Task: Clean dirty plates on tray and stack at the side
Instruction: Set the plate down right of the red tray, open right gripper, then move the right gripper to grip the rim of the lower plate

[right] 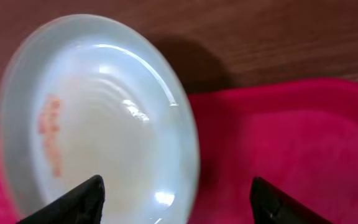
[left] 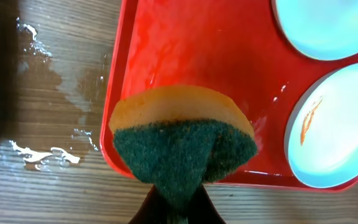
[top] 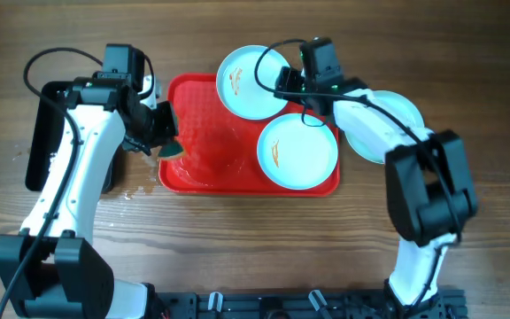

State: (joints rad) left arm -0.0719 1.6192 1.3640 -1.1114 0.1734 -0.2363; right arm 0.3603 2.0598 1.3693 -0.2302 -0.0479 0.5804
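On the counter point(top: 237, 239), the tray point(top: 211, 168) sits mid-frame: one plate point(top: 246, 84) overlaps its upper rim, another plate point(top: 297, 151) lies lower right, a third plate point(top: 408, 111) sits off its right side, and a sponge point(top: 168, 149) is at its left edge.

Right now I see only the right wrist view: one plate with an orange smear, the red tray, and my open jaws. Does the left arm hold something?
Observer: Yes. The left gripper pinches a yellow and green sponge at the left edge of the tray.
Operator: Is another dirty plate on the tray?
Observer: Yes. A second plate with an orange smear lies in the tray's near right corner.
Operator: Is any plate off the tray?
Observer: Yes. A third plate lies on the table, right of the tray, partly under the right arm.
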